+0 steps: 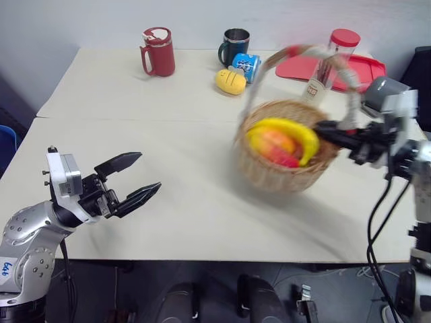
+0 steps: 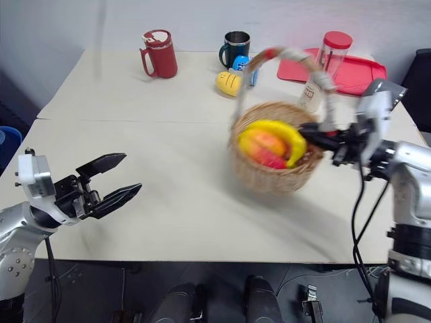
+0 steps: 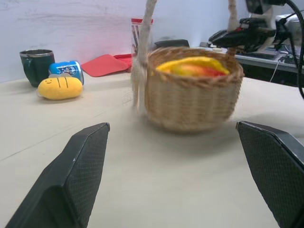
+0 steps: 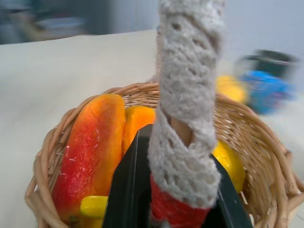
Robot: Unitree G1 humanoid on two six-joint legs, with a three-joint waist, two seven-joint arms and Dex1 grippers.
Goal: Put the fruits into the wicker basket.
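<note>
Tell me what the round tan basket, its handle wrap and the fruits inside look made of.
The round tan woven basket looks like matte wicker: interlaced strands show. Its whitish handle wrap seems a knitted or crocheted cloth, with open loops and a red end. The yellow banana and red-blushed mango look like glossy plastic, probably toys.

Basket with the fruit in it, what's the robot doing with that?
The robot's right gripper is shut on the cloth-wrapped handle of the round tan wicker basket. The curved yellow banana and the orange-red mangoes lie inside it. The left gripper is open over the beige table, holding nothing.
</note>
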